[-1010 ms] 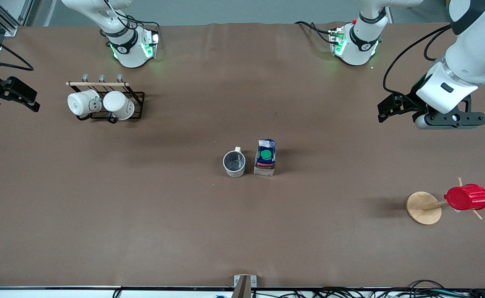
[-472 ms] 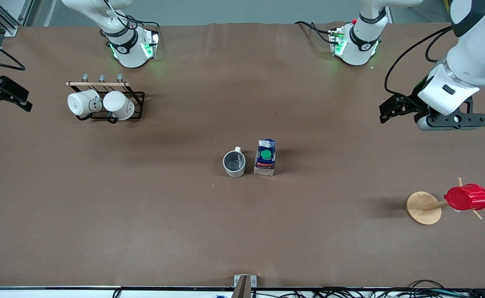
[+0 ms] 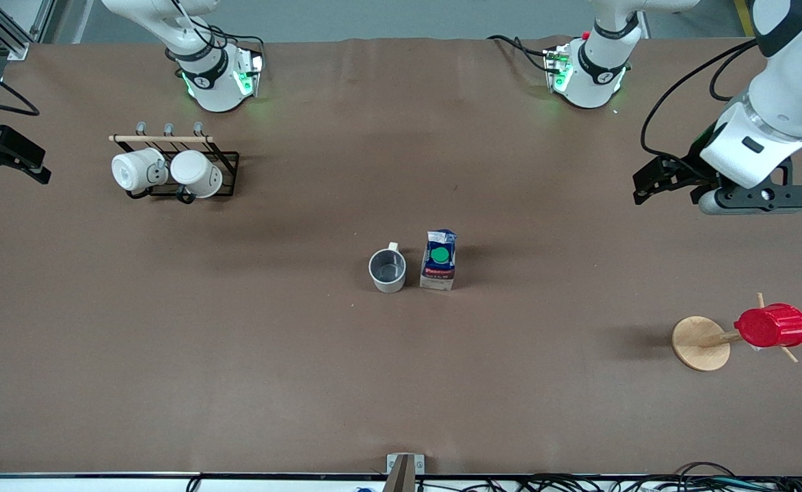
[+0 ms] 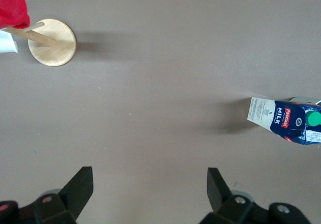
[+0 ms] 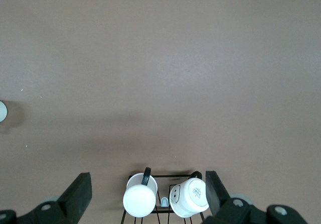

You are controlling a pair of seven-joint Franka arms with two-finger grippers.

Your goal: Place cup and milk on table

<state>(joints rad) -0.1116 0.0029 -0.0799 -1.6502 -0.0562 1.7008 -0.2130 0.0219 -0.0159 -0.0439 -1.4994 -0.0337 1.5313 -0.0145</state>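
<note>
The cup [image 3: 387, 270], cream-white with a dark grey inside, stands upright at the middle of the brown table [image 3: 401, 396]. The milk [image 3: 439, 260], a blue and white carton with a green cap, stands right beside it on the side toward the left arm's end. The milk also shows in the left wrist view [image 4: 288, 121]. My left gripper [image 3: 647, 183] is open and empty, up over the table at the left arm's end; in its own view [image 4: 149, 184] bare table lies between the jaws. My right gripper [image 3: 7, 156] is open and empty at the right arm's end, and also shows in its own view [image 5: 148, 190].
A black wire rack [image 3: 226, 160] with two black-handled white mugs [image 3: 137, 171] stands near the right arm's base; it also shows in the right wrist view [image 5: 165, 176]. A wooden peg stand [image 3: 700, 344] carries a red ribbed cup [image 3: 772, 326] at the left arm's end.
My left gripper has drifted a little toward the left arm's end of the table. My right gripper pulled back toward the table's edge, then held still. Cup and milk have not moved.
</note>
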